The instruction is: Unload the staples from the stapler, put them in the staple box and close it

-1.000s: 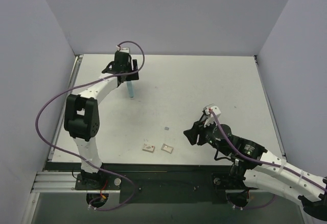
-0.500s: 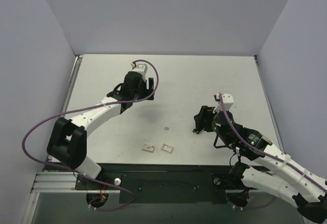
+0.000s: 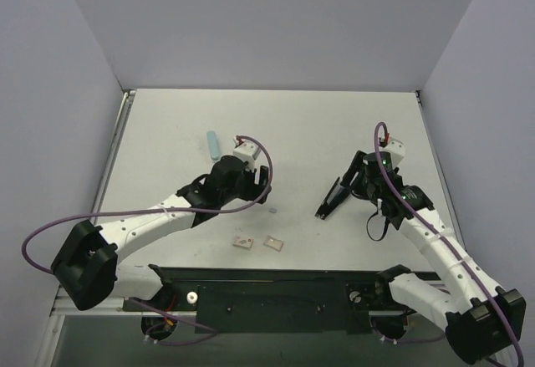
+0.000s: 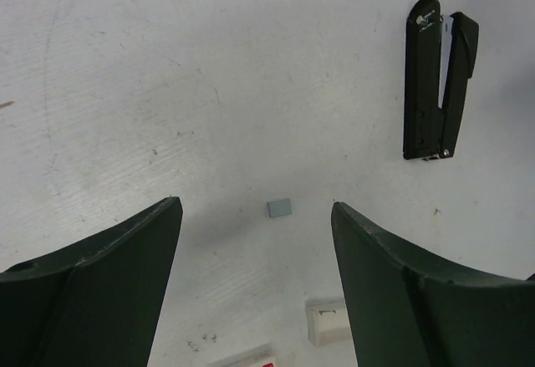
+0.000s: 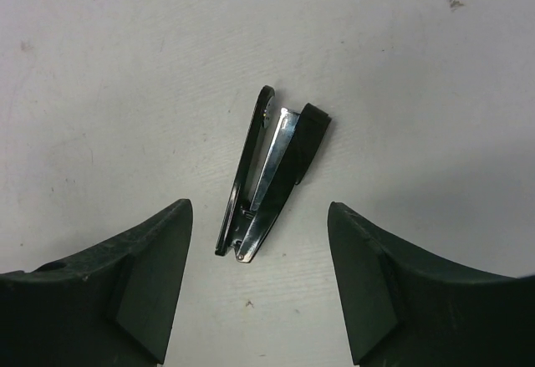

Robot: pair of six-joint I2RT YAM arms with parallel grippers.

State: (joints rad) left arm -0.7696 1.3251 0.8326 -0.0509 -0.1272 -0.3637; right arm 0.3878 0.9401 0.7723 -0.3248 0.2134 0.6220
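The stapler (image 5: 272,170) lies free before the open right pincer (image 5: 257,208); the left pincer (image 4: 255,206) is open too. It is judged light, stiff and slippery, best gripped across its long sides.

pale tile (image 4: 242,359) cut off at bottom edge, stapler (image 5: 272,170) contents too small to tell

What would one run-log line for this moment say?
stapler: lying on table, unheld | right gripper: open, near stapler, not touching | left gripper: open, empty, above small grey tile
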